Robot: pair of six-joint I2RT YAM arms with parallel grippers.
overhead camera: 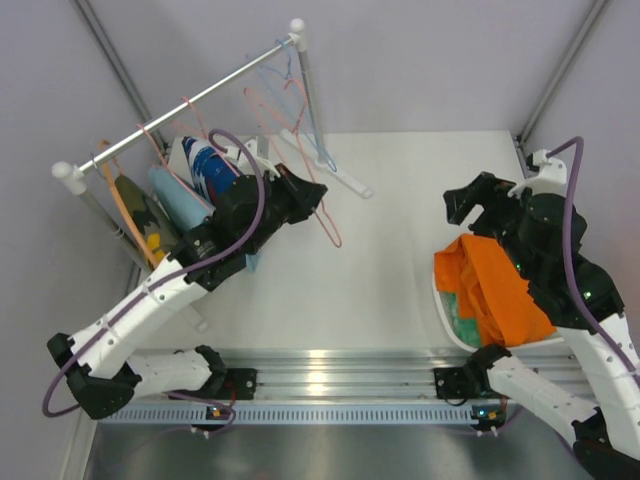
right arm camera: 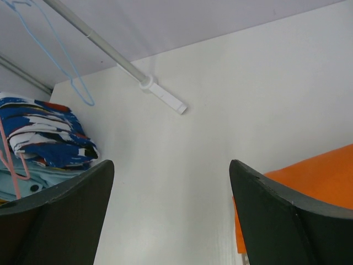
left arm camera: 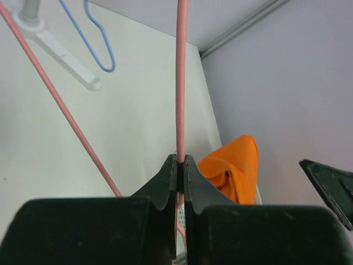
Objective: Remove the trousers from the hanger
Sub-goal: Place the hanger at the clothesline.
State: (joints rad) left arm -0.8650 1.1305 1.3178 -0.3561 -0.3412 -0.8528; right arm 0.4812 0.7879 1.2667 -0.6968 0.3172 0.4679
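pink hanger [left arm camera: 180, 83] clamped in left fingers [left arm camera: 179, 168]; right fingers [overhead camera: 462, 205] apart; green trousers [overhead camera: 462, 312] mostly hidden

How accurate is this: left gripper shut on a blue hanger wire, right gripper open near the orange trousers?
One error: the left wrist view shows the left gripper shut on a pink hanger wire, not blue. The right gripper is open near the orange trousers, as stated.

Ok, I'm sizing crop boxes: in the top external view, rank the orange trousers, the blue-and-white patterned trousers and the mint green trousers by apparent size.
1. orange trousers, clearly largest.
2. blue-and-white patterned trousers, partly hidden.
3. mint green trousers, only a sliver shows under the orange.
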